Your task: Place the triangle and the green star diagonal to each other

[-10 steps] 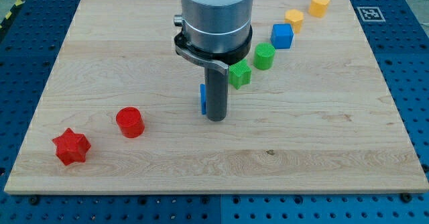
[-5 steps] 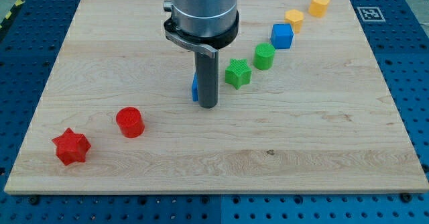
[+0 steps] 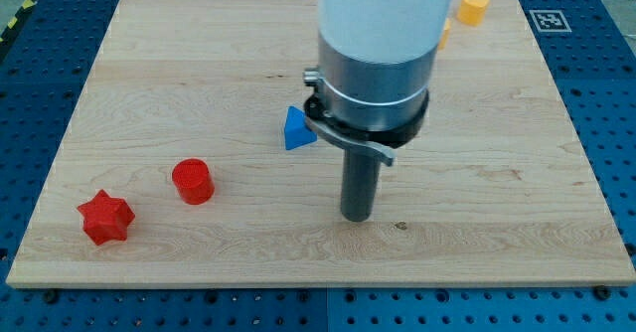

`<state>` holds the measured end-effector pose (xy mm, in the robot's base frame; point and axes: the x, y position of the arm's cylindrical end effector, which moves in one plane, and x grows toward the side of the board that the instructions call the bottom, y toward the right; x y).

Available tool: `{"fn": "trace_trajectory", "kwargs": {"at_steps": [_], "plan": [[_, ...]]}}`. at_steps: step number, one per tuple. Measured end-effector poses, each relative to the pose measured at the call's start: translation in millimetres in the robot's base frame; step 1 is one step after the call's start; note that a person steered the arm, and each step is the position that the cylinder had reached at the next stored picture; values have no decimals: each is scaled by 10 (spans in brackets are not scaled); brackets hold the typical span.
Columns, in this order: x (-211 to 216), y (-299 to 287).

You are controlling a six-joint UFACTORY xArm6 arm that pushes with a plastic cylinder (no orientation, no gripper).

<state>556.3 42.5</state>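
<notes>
The blue triangle (image 3: 296,130) lies near the middle of the wooden board (image 3: 149,74). My tip (image 3: 358,216) rests on the board below and to the right of the triangle, well apart from it. The arm's wide body hides the green star, so I cannot see where it lies.
A red cylinder (image 3: 193,182) and a red star (image 3: 106,219) sit at the view's lower left. A yellow block (image 3: 473,8) shows at the top right, beside the arm. Other blocks along the upper right are hidden by the arm.
My tip has moved from right beside the blue triangle down and to the right. The triangle now stands uncovered. The arm now hides the green star and the blocks beyond it.
</notes>
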Motion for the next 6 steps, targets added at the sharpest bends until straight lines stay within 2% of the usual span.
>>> {"fn": "trace_trajectory", "kwargs": {"at_steps": [1,4,6], "plan": [[-45,420],[-849,505],[-858,380]]}}
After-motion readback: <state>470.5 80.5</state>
